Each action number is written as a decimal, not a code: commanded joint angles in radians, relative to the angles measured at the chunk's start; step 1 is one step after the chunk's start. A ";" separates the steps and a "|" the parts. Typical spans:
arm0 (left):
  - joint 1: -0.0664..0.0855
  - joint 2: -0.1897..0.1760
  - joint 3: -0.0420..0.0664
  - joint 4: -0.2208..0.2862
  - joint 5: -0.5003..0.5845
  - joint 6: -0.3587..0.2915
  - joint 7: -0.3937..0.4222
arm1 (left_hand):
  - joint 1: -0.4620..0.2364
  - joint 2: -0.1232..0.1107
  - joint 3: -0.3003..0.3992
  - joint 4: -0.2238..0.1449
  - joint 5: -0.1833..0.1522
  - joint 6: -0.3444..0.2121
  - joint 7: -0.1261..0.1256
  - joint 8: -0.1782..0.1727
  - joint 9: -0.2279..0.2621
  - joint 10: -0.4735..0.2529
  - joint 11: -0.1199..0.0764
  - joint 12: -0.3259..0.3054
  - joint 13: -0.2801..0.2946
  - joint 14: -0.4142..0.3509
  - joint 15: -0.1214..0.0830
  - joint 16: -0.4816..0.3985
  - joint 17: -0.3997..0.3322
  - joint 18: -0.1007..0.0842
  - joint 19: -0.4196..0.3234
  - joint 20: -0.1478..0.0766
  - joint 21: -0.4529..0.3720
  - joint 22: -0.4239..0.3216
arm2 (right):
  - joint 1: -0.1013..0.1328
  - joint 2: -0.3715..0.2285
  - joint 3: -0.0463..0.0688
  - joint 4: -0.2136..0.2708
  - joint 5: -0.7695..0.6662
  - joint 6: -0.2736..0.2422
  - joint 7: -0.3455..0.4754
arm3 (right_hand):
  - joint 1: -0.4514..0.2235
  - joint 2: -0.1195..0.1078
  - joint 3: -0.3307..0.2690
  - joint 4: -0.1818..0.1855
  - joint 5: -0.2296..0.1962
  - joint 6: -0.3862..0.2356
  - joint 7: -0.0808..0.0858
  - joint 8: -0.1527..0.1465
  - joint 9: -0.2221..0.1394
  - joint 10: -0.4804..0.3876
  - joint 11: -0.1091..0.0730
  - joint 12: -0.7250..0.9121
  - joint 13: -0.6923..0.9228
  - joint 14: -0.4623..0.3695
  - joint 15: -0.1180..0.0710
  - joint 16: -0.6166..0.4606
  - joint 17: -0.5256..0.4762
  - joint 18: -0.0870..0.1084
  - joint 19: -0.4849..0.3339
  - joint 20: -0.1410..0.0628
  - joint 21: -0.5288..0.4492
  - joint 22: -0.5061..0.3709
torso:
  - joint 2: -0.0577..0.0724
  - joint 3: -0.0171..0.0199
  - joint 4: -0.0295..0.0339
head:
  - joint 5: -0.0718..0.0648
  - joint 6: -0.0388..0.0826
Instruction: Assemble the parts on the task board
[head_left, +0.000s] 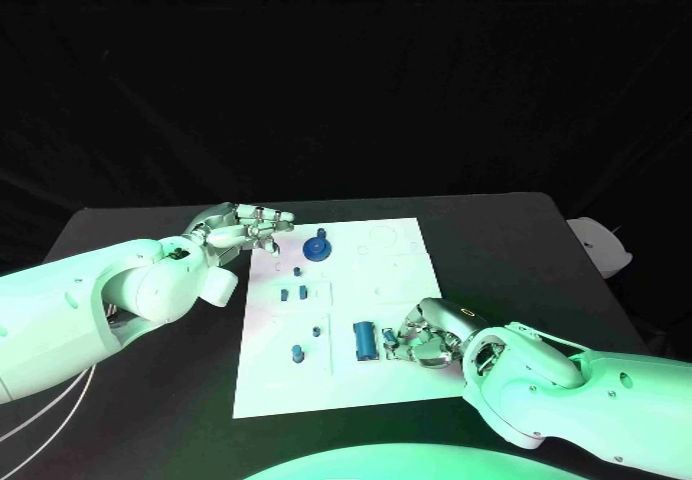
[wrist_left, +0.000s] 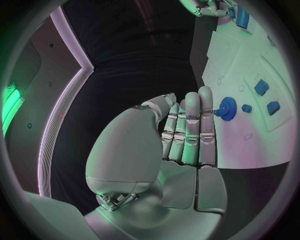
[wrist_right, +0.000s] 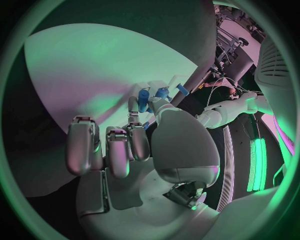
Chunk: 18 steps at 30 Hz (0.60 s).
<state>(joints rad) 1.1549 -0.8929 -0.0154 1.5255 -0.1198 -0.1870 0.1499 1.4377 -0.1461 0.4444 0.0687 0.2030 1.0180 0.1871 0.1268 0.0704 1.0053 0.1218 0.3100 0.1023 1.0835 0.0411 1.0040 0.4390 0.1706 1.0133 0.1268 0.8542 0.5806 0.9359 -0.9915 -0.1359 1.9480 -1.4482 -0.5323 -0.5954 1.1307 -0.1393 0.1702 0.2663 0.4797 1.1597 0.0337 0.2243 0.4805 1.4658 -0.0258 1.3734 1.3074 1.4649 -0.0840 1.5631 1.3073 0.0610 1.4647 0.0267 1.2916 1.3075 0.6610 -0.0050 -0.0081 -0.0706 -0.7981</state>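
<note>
- The task board (head_left: 339, 385), a white plate, was laid in the middle of the black worktop (head_left: 490, 215).
- The left hand (head_left: 245, 228) was placed at the board's edge at about 10 o'clock. Its fingers (wrist_left: 190, 125) were held straight and close together, and nothing was held in them.
- A blue gear (head_left: 317, 245) was seen on the board at about 11 o'clock, just beside the left fingertips; contact could not be told.
- The right hand (head_left: 433, 335) was lowered on the board at about 4 o'clock, with fingers curled. A small blue part (head_left: 387, 338) was seen at its fingertips, but whether it was gripped could not be told.
- A long blue block (head_left: 365, 340) was lying just beside that hand, at its 9 o'clock.
- Other small blue parts (head_left: 296, 295) were lying apart on the board's left half.
- The step in hand was judged to be the taking of a part by the right hand. For the next move, a firm pinch and a clean lift would be needed, without disturbing the long block.
</note>
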 joint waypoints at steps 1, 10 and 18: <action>0.001 0.000 0.001 0.003 -0.003 0.019 0.001 | 0.004 0.000 0.001 -0.007 -0.005 -0.008 0.002 0.005 0.000 -0.006 0.002 0.003 -0.001 -0.007 0.001 0.003 -0.001 0.014 -0.006 0.000 -0.007 -0.001 | -0.001 0.001 0.000 0.002 -0.009 -0.004 0.005 | -0.019 0.003 -0.023 0.011 -0.020 0.003 0.006 0.003 0.003 0.033 -0.006 -0.004 0.128 0.105 -0.007 0.006 0.261 -0.014 0.047 -0.007 0.000 0.201 | 0.000 -0.0006 0.0006 | -0.001 0.001; 0.001 -0.001 0.001 0.004 -0.003 0.021 0.000 | 0.003 0.000 0.001 -0.007 -0.005 -0.008 0.003 0.005 0.000 -0.007 0.002 0.003 -0.001 -0.007 0.001 0.004 -0.001 0.014 -0.006 0.000 -0.007 0.000 | -0.001 0.000 0.001 -0.001 -0.019 -0.007 0.003 | -0.030 0.011 -0.055 0.020 -0.040 0.002 0.006 0.001 0.006 0.033 -0.006 -0.004 0.128 0.105 -0.007 0.006 0.260 -0.014 0.047 -0.007 0.000 0.201 | 0.000 -0.0005 0.0006 | -0.001 0.002; 0.001 -0.001 0.001 0.004 -0.003 0.021 -0.001 | 0.003 0.000 0.001 -0.007 -0.005 -0.009 0.003 0.005 0.000 -0.007 0.003 0.004 -0.001 -0.007 0.001 0.004 -0.001 0.014 -0.006 0.000 -0.007 0.000 | -0.001 0.002 0.001 -0.001 -0.020 -0.006 0.003 | -0.033 0.014 -0.064 0.022 -0.042 0.002 0.006 0.001 0.007 0.033 -0.006 -0.005 0.127 0.105 -0.007 0.006 0.260 -0.014 0.047 -0.007 -0.001 0.201 | 0.000 -0.0004 0.0002 | -0.002 0.002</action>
<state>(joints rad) 1.1549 -0.8948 -0.0154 1.5266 -0.1211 -0.1838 0.1472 1.4378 -0.1461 0.4444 0.0688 0.2030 1.0143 0.1908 0.1268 0.0704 1.0053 0.1218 0.3100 0.1023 1.0836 0.0412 1.0040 0.4391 0.1705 1.0133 0.1268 0.8542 0.5806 0.9359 -0.9909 -0.1347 1.9455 -1.4533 -0.5380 -0.5957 1.1056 -0.1239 0.1130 0.2885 0.4411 1.1597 0.0336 0.2243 0.4862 1.4658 -0.0258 1.3734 1.3073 1.4649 -0.0840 1.5631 1.3073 0.0610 1.4647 0.0267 1.2916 1.3073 0.6610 -0.0054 -0.0077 -0.0712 -0.7961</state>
